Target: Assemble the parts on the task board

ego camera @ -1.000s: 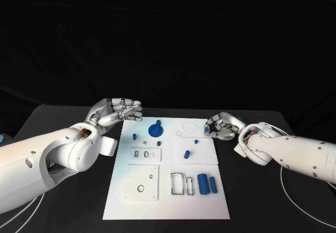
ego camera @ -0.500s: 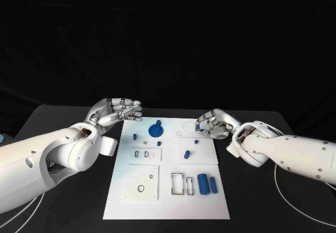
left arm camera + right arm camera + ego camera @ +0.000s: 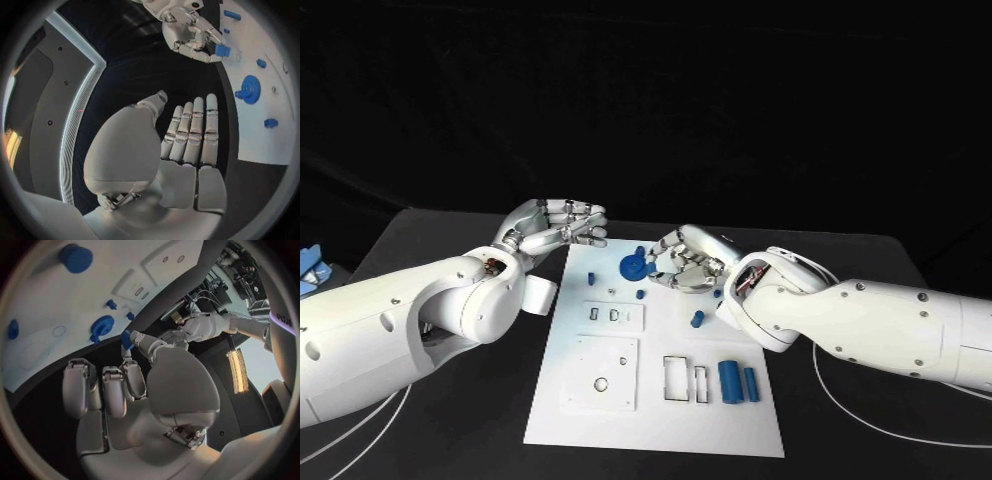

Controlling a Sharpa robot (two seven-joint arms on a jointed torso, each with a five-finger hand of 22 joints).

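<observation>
— At the near end of the task board (image 3: 733,430): two blue cylinders (image 3: 730,381) side by side, untouched. Farther up, toward the board's middle, a lone blue peg (image 3: 698,319). Anything new?

— Yes, at the far end. Right hand (image 3: 682,262), swung in within a second from the board's right edge, now hovering over its far middle, just beside the blue gear (image 3: 633,267). Between its fingertips, a small blue part (image 3: 222,50), pinched and held clear of the board.

— And off the far left corner?

— Left hand (image 3: 560,225), holding nothing, fingers loosely extended, hardly shifted against the board.

— Meaning?

— Probably a placement coming somewhere near the gear. Part not yet seated; rest of the assembly still to do.
</observation>
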